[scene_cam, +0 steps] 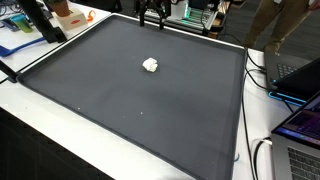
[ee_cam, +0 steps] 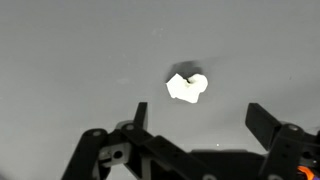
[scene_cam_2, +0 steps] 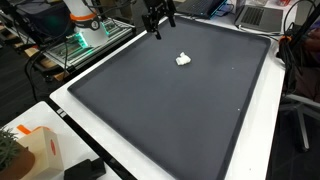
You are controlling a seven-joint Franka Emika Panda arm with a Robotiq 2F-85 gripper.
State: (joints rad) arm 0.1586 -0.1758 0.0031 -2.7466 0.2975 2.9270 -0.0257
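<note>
White crumpled wad [scene_cam: 151,65] lies alone on the dark grey mat [scene_cam: 120,110] in an exterior view, in the far half of the mat and roughly midway across its width. The mat covers most of the white desk [scene_cam: 25,105]. The end effector [scene_cam: 153,16] hangs above the mat's far edge, well apart from the wad and holding nothing, and a laptop [scene_cam: 300,125] sits on the desk past the mat's right border. In an exterior view from another corner, the white crumpled wad [scene_cam_2: 183,59] again rests flat on the dark grey mat [scene_cam_2: 150,110], well in from the far edge, with the end effector [scene_cam_2: 158,28] up in the air just beyond it and to its left, its fingers pointing down and spread. An orange-and-white box [scene_cam_2: 35,150] stands on the white desk [scene_cam_2: 95,125] in the near corner. In the wrist view the white crumpled wad [ee_cam: 187,87] shows against the grey surface, ahead of the end effector [ee_cam: 198,118]. The two black fingers [ee_cam: 140,115] stand wide apart with nothing between them, and neither touches the wad.
</note>
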